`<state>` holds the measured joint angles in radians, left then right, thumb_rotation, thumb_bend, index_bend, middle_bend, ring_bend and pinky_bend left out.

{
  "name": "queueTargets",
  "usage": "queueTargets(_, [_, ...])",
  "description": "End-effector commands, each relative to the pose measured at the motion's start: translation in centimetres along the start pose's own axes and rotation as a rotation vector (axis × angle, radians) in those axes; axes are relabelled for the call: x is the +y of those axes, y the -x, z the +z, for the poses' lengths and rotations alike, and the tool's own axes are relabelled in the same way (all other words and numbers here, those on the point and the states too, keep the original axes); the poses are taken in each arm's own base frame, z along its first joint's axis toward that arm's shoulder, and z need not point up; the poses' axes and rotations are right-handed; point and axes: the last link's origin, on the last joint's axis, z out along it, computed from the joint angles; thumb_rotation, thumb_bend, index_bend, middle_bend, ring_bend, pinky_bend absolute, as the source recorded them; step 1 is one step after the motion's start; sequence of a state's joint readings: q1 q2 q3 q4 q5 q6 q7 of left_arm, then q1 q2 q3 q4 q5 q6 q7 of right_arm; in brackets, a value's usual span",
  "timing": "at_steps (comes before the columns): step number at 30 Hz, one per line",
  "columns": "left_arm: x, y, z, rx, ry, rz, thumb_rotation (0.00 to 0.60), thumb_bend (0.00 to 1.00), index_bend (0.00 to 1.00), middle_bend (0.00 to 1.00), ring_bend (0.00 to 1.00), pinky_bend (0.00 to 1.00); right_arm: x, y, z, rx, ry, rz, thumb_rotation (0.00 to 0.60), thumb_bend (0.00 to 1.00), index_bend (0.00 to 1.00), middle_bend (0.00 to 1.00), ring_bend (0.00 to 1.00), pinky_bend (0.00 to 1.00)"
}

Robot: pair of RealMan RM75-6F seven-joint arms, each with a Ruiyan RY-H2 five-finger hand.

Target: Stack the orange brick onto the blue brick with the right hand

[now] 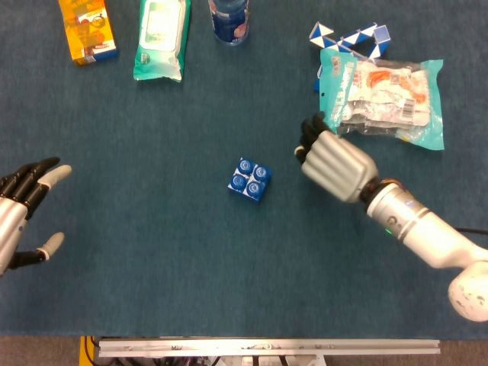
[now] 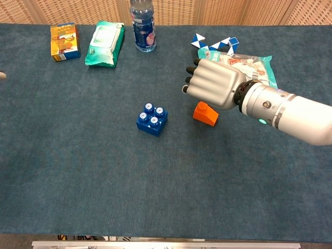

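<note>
The blue brick [image 1: 249, 179] [image 2: 152, 119] sits studs up on the blue cloth near the middle. My right hand [image 1: 335, 162] [image 2: 213, 83] hovers to its right, back upward and fingers curled under. The orange brick [image 2: 205, 114] shows tilted just beneath the palm in the chest view, resting on the cloth. In the head view the hand hides it. A short gap separates it from the blue brick. My left hand [image 1: 21, 213] rests at the far left, fingers spread, holding nothing.
A plastic snack bag [image 1: 385, 99] [image 2: 244, 65] and a blue-white twist puzzle [image 1: 347, 36] lie behind the right hand. At the far edge stand a bottle [image 2: 142, 26], a wipes pack [image 2: 105, 36] and an orange box [image 2: 65, 41].
</note>
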<state>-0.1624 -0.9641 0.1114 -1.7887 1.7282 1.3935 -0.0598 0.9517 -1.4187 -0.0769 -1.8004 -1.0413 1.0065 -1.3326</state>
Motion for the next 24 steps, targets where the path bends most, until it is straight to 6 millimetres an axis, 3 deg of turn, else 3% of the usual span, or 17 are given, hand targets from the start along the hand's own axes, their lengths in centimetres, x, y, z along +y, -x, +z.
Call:
queueTargets(1, [0.1, 0.0, 0.0, -0.003, 0.001, 0.001, 0.6, 0.27, 0.11, 0.11, 0.12, 0.23, 1.0, 0.2, -0.8, -0.049, 0.035, 0.08, 0.6, 0.06, 0.35, 0.36, 0.21, 0.27])
queueTargets(15, [0.5, 0.1, 0.4, -0.025, 0.017, 0.016, 0.6, 0.27, 0.11, 0.1, 0.12, 0.22, 0.6, 1.1, -1.0, -0.186, 0.057, 0.299, 0.6, 0.05, 0.21, 0.33, 0.21, 0.27])
queueTargets(24, [0.7, 0.2, 0.4, -0.034, 0.02, 0.021, 0.6, 0.27, 0.11, 0.1, 0.11, 0.22, 0.3, 1.8, -0.6, -0.242, 0.063, 0.361, 0.6, 0.05, 0.19, 0.33, 0.21, 0.27])
